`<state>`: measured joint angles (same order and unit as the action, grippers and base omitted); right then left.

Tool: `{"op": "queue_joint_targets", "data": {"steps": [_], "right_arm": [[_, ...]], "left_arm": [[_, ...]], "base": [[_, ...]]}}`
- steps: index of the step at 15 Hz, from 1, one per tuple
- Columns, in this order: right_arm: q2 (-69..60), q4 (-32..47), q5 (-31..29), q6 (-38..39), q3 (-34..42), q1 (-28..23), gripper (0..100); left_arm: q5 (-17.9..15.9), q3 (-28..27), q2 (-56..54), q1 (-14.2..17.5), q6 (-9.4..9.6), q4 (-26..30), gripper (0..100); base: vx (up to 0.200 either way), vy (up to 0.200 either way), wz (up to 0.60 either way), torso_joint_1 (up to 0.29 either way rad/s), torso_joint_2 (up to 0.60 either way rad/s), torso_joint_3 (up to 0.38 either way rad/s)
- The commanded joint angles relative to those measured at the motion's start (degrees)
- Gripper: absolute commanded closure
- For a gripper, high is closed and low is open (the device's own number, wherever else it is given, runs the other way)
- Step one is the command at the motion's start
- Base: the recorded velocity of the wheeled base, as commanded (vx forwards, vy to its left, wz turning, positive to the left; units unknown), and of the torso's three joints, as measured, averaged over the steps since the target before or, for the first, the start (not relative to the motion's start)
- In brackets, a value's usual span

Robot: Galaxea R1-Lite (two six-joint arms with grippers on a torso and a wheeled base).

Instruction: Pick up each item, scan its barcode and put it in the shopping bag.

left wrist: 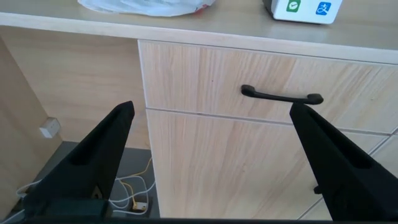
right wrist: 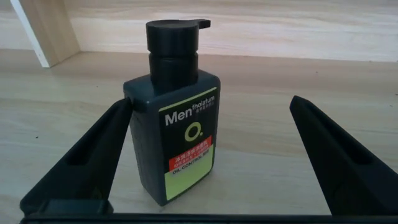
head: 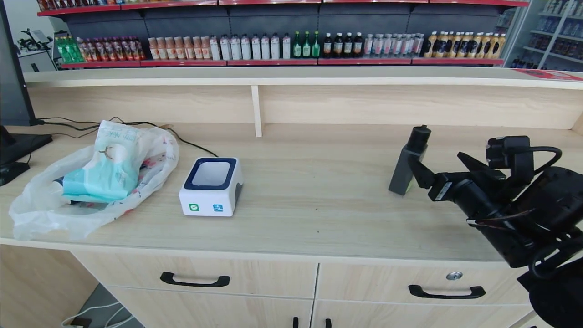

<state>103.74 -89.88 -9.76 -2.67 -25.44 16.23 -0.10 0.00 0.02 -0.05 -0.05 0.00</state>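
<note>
A dark grey pump bottle with a green and red label stands upright on the right half of the wooden counter. My right gripper is open at the bottle's height. In the right wrist view the bottle stands between the spread fingers of that gripper, close against one fingertip. The white shopping bag lies at the counter's left with a teal package in it. The white barcode scanner sits mid-counter. My left gripper is open and empty, low in front of the drawers.
Drawers with black handles run under the counter. A raised wooden ledge backs the counter, with a thin upright divider. A dark monitor stand and cables sit at the far left. Shelves of bottles stand behind.
</note>
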Motion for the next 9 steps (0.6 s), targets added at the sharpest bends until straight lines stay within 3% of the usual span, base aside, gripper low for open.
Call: {"op": "queue_joint_targets", "data": {"steps": [1, 2, 6, 9], "right_arm": [[-1.2, -0.1, 0.1, -0.1, 0.7, 0.1, 0], [-1.1, -0.1, -0.1, -0.4, -0.6, 0.6, 0], [5.5, -0.1, -10.9, 0.7, -7.7, 7.6, 0], [8.9, 0.3, -13.1, 2.4, -9.2, 6.9, 0]], "left_arm": [[0.0, 0.0, 0.0, 0.0, -0.04, 0.0, 0], [0.0, 0.0, 0.0, 0.0, -0.04, 0.0, 0], [0.0, 0.0, 0.0, 0.0, 0.05, 0.0, 0], [0.0, 0.0, 0.0, 0.0, -0.04, 0.0, 0]], "base": [[0.000, 0.000, 0.00, 0.000, 0.00, 0.000], [0.000, 0.000, 0.00, 0.000, 0.00, 0.000], [0.000, 0.000, 0.00, 0.000, 0.00, 0.000], [0.000, 0.000, 0.00, 0.000, 0.00, 0.000]]}}
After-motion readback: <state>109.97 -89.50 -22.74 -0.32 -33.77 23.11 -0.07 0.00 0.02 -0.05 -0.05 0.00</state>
